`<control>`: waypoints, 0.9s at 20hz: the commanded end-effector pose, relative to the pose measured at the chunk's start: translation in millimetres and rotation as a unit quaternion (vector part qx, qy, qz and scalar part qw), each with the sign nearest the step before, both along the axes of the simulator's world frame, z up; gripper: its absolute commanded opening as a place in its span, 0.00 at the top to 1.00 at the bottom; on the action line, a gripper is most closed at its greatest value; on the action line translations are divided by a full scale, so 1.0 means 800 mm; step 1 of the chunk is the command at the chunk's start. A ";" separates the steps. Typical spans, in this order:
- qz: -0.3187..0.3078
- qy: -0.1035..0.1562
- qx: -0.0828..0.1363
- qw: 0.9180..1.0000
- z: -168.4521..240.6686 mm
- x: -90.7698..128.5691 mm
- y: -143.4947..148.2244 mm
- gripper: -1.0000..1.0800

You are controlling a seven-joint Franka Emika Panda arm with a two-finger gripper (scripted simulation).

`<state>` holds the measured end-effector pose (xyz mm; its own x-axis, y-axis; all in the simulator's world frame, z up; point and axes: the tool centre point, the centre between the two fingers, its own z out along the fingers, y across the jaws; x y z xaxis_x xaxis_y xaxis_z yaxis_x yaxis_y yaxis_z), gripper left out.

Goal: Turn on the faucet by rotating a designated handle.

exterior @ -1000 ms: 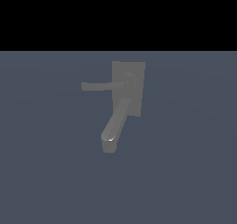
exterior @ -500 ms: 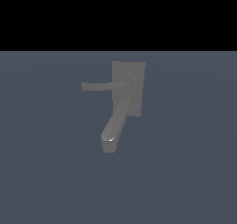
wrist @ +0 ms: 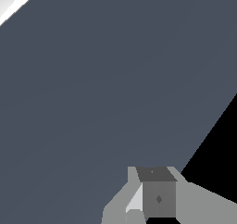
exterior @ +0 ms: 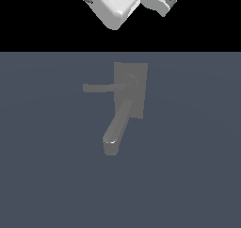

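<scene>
The matte grey faucet (exterior: 134, 81) stands in the middle of the exterior view, with a flat back plate and a thick spout (exterior: 115, 128) pointing toward the bottom of the picture. The handle (exterior: 101, 87) is a thin straight bar reaching from its round hub toward the exterior view's left. My gripper (exterior: 162, 0) is high at the top edge, well apart from the faucet, on the white hand (exterior: 113, 5). Its fingers are cut off, so their state is unclear. In the wrist view a grey faucet part (wrist: 157, 197) shows at the edge.
The faucet sits on a plain dark blue-grey floor (exterior: 188, 175). Nothing else shows on the floor.
The white arm has come down into the top of the exterior view; earlier it was out of sight. The faucet and handle have not moved.
</scene>
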<state>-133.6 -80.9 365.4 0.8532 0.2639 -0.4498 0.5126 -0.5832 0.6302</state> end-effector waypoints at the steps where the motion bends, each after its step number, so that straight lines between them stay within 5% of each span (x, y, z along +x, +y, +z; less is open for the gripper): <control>1: 0.025 0.008 -0.029 0.999 -0.006 0.014 -0.001 1.00; 9: 0.109 0.035 -0.116 0.987 -0.027 0.058 0.003 1.00; 18: 0.204 0.062 -0.203 0.956 -0.052 0.105 0.021 1.00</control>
<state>-55.2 -67.4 327.0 0.6670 0.3431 -0.6614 0.7224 -0.0807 0.6867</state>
